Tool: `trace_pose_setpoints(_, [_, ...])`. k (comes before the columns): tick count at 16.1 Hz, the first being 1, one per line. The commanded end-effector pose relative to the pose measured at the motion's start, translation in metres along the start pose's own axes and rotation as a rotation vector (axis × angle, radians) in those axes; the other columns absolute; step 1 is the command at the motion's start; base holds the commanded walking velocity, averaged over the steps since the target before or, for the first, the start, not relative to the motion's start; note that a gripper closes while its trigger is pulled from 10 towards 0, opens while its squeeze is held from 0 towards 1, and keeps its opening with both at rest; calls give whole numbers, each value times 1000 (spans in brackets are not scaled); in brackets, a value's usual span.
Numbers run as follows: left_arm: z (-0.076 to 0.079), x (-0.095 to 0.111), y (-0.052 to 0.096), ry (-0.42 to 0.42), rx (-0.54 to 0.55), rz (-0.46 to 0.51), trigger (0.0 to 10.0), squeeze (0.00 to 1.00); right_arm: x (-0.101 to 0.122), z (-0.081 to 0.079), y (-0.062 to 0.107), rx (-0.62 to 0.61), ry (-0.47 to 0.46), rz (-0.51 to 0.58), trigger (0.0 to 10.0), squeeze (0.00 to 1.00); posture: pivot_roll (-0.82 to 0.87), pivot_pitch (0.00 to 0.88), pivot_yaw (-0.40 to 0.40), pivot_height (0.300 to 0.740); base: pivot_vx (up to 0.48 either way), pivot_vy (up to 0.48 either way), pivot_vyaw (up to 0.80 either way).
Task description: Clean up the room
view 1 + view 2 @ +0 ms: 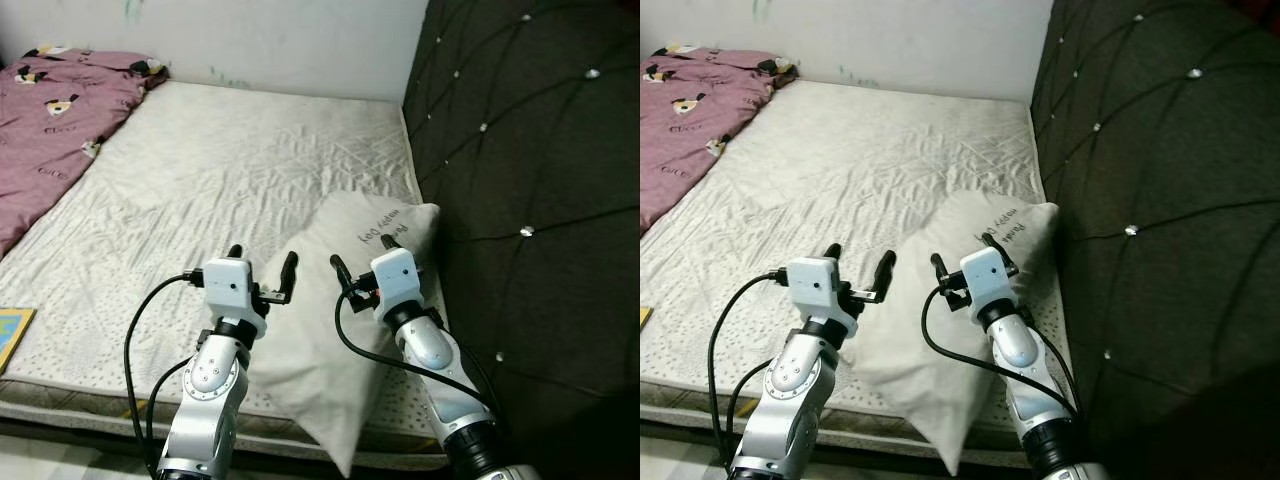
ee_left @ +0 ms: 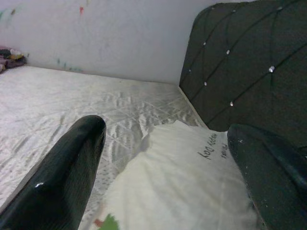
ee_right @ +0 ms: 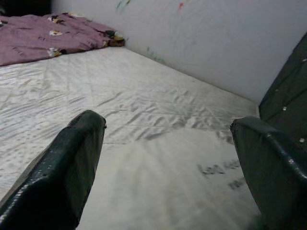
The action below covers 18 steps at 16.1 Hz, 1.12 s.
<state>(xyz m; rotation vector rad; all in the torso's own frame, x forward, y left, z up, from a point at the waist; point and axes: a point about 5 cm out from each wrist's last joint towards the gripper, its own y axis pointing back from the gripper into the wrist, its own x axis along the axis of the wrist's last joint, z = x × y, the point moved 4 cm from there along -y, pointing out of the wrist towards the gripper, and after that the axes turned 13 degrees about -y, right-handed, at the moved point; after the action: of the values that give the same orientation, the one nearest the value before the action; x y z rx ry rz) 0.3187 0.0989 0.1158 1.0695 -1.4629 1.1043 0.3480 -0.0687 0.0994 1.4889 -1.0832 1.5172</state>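
The white pillow (image 1: 350, 330) lies on the bed's quilted mattress (image 1: 230, 170), against the dark tufted headboard (image 1: 530, 200), and it is the landmark for everything else. Its near corner hangs over the mattress edge, and both arms cover part of its surface. The dark cursive lettering on its far corner includes the words 'Happy Day'. Just above the pillow's near half the left tool (image 1: 262, 268) hovers with its two glossy black fingers spread wide and nothing between them. Beside it, over the pillow's headboard side, the right tool (image 1: 362, 255) is likewise wide apart and empty. Well beyond the pillow, at the bed's far left, a crumpled mauve printed blanket (image 1: 50, 120) is cut off by the frame. The headboard is diamond-stitched with shiny studs.
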Motion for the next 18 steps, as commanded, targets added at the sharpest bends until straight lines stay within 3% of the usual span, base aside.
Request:
trace_pose_setpoints(1, [3,-3,-1,18,-1,-16,10000,0,5,-9,-5,25,-4,19,10000,0,30,70,-46,740,0,480,0])
trace_pose_setpoints(6, [1,-1,-2,15,8,-5,10000,0,7,-6,-9,26,7,20,10000,0,31,69,-48,740,0,480,0])
trace_pose_setpoints(9, [3,-1,-1,12,3,-4,10000,0,4,-5,-8,24,9,14,10000,0,28,74,-48,740,0,0,0])
trace_pose_setpoints(18, [0,-2,0,9,10,-6,10000,0,-1,-4,-7,19,8,-8,10000,0,27,71,-47,740,0,0,-692])
